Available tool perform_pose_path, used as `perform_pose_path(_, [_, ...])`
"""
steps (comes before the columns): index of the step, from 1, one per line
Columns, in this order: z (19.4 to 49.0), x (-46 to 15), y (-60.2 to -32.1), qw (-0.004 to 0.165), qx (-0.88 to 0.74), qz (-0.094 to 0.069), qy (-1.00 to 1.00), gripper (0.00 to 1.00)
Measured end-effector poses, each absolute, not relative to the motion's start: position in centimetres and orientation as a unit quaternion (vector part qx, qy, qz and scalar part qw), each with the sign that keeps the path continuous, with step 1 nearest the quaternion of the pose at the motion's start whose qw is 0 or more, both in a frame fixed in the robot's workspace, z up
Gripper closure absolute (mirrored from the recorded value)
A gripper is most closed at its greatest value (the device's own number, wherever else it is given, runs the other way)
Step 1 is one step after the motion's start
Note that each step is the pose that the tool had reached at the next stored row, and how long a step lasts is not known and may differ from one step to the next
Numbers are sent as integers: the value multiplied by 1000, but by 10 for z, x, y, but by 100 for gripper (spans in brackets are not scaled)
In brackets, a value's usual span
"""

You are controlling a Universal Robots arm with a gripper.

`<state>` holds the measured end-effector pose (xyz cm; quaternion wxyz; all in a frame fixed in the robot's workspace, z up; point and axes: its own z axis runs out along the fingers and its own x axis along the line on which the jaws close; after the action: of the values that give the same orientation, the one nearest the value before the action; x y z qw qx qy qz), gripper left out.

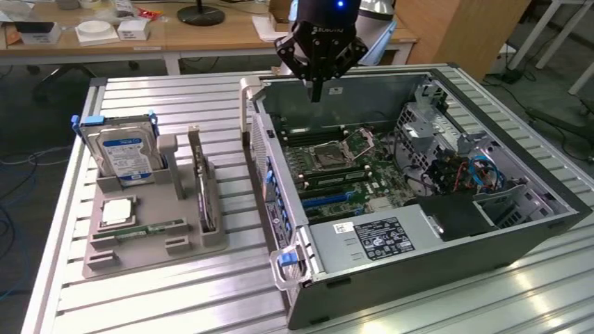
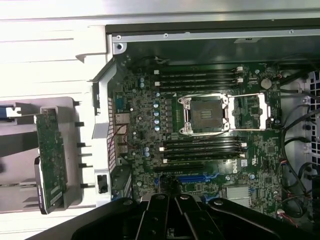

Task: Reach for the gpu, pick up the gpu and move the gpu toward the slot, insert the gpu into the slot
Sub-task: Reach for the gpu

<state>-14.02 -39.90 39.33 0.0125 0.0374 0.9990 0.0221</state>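
Exterior view: shows the gripper (image 1: 316, 96) poised above the far rim of the open computer case (image 1: 446, 271), jaws pressed together and holding nothing. Shows the gpu (image 1: 200, 182) upright on its edge in a grey holder (image 1: 177, 209) on the desk (image 1: 167, 299), just beside the case on the exterior view's left, with the hard drive (image 1: 125, 154) farther from the case. Wrist view: looks past the gripper (image 2: 175, 212) onto the case's motherboard (image 2: 200, 130); places the gpu (image 2: 50, 160) outside the case wall.

end effector (image 1: 316, 92) pointing straight down, jaws pressed together
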Motion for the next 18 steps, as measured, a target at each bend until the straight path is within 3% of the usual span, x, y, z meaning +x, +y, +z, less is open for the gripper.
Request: perform_pose_path(18, [393, -160, -399, 12, 37, 22, 999, 90])
